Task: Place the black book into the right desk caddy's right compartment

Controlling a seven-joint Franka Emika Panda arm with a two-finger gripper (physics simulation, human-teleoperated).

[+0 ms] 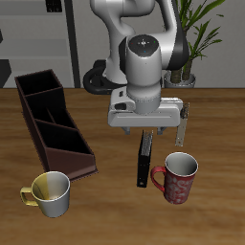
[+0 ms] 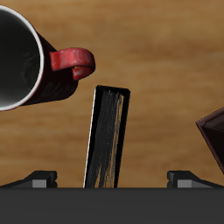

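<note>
The black book [image 1: 144, 160] lies on the table between the red mug and the caddy, its long side running toward the table's front edge. It also shows in the wrist view [image 2: 107, 136]. My gripper [image 1: 145, 130] hangs just above the book's far end, open and empty. In the wrist view the gripper [image 2: 112, 178] has one finger on each side of the book, well apart from it. The right desk caddy [image 1: 50, 122], a long dark maroon box with dividers, stands apart from the book. Only one corner of it [image 2: 214, 136] shows in the wrist view.
A red mug [image 1: 179, 178] stands close beside the book's near end, also in the wrist view [image 2: 26, 57]. A yellow and white mug [image 1: 53, 191] stands by the caddy's near end. A slim grey book [image 1: 183, 126] lies behind the red mug. Plants stand at the back.
</note>
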